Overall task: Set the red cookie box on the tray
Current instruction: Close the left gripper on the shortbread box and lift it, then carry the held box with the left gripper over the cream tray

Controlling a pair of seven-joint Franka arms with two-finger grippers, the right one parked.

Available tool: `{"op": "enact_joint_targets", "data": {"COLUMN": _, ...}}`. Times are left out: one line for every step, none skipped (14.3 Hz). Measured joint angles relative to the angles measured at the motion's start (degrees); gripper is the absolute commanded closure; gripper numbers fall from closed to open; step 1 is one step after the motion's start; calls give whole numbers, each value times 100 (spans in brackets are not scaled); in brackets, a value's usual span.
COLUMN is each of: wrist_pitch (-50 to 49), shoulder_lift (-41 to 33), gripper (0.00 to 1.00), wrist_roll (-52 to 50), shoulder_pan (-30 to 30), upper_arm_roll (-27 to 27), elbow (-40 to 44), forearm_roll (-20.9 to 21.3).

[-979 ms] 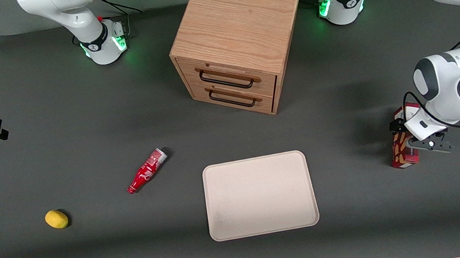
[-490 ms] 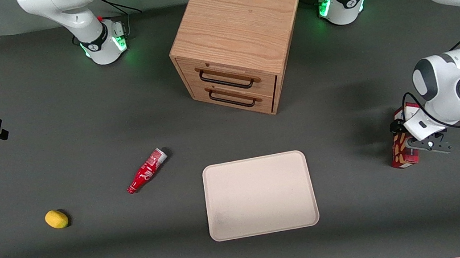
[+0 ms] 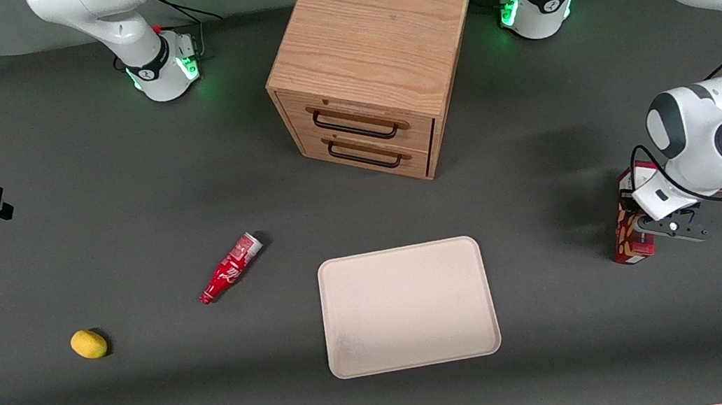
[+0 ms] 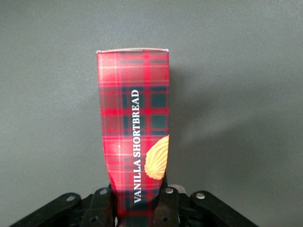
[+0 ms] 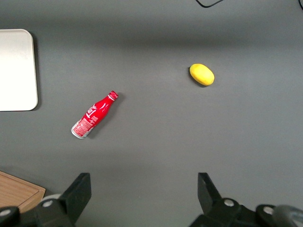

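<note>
The wrist view shows fingers point(image 4: 166, 208) clamping the red cookie box point(image 4: 135, 132)

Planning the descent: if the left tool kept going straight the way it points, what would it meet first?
The left tool points down at the table and is shut on the red cookie box. The box's free end would likely touch the table first; the gap is unclear.

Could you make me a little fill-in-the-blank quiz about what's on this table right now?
1. The tool grips the red cookie box, whose side reads "Vanilla ____".
2. The tray has ____ on it.
3. The red bottle lies between the tray and the yellow ____.
4. The wooden cabinet has ____ drawers.

Missing words: Shortbread; nothing; lemon; two
</note>
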Motion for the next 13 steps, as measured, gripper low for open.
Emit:
{"op": "enact_joint_targets", "data": {"wrist_pitch": -4, "shoulder_lift": -1, "gripper": 94, "wrist_roll": 2, "shoulder_pan": 0, "upper_arm_roll": 0, "elbow": 2, "forearm_roll": 0}}
{"op": "enact_joint_targets", "data": {"wrist_pitch": -22, "shoulder_lift": -8, "gripper": 94, "wrist_roll": 3, "shoulder_pan": 0, "upper_arm_roll": -1, "elbow": 8, "forearm_roll": -1}}
{"op": "enact_joint_targets", "data": {"wrist_pitch": -94, "shoulder_lift": -44, "gripper": 94, "wrist_roll": 3, "shoulder_pan": -1, "upper_arm_roll": -3, "elbow": 19, "forearm_roll": -2}}
{"op": "enact_joint_targets", "data": {"wrist_pitch": -256, "shoulder_lift": -122, "gripper": 94, "wrist_roll": 3, "shoulder_pan": -5, "upper_arm_roll": -7, "elbow": 48, "forearm_roll": -5}}
{"op": "enact_joint_targets", "data": {"wrist_pitch": -509, "shoulder_lift": -235, "gripper": 94, "wrist_roll": 3, "shoulder_pan": -18, "upper_arm_roll": -12, "elbow": 116, "forearm_roll": -9}}
{"op": "enact_joint_targets", "data": {"wrist_pitch": -853, "shoulder_lift": -393, "gripper": 94, "wrist_roll": 3, "shoulder_pan": -41, "upper_arm_roll": -17, "elbow": 213, "forearm_roll": -16}}
{"op": "enact_joint_targets", "data": {"wrist_pitch": -1260, "shoulder_lift": -586, "gripper": 94, "wrist_roll": 3, "shoulder_pan": -67, "upper_arm_roll": -22, "elbow": 349, "forearm_roll": -21}}
{"op": "enact_joint_targets", "data": {"wrist_pitch": -1732, "shoulder_lift": -790, "gripper": 93, "wrist_roll": 3, "shoulder_pan": -91, "upper_arm_roll": -25, "elbow": 522, "forearm_roll": -23}}
{"op": "enact_joint_targets", "data": {"wrist_pitch": -2259, "shoulder_lift": -999, "gripper": 93, "wrist_roll": 3, "shoulder_pan": -111, "upper_arm_roll": -25, "elbow": 741, "forearm_roll": -24}}
{"op": "enact_joint_targets", "data": {"wrist_pitch": -2775, "shoulder_lift": -1188, "gripper": 93, "wrist_roll": 3, "shoulder_pan": -125, "upper_arm_roll": -25, "elbow": 983, "forearm_roll": -23}}
{"op": "enact_joint_targets", "data": {"wrist_pitch": -3248, "shoulder_lift": -1335, "gripper": 93, "wrist_roll": 3, "shoulder_pan": -131, "upper_arm_roll": -25, "elbow": 1234, "forearm_roll": -23}}
{"op": "enact_joint_targets", "data": {"wrist_pitch": -3721, "shoulder_lift": -1444, "gripper": 93, "wrist_roll": -3, "shoulder_pan": -133, "upper_arm_roll": -25, "elbow": 1516, "forearm_roll": -22}}
{"op": "enact_joint_targets", "data": {"wrist_pitch": -4126, "shoulder_lift": -1508, "gripper": 93, "wrist_roll": -8, "shoulder_pan": -135, "upper_arm_roll": -25, "elbow": 1776, "forearm_roll": -22}}
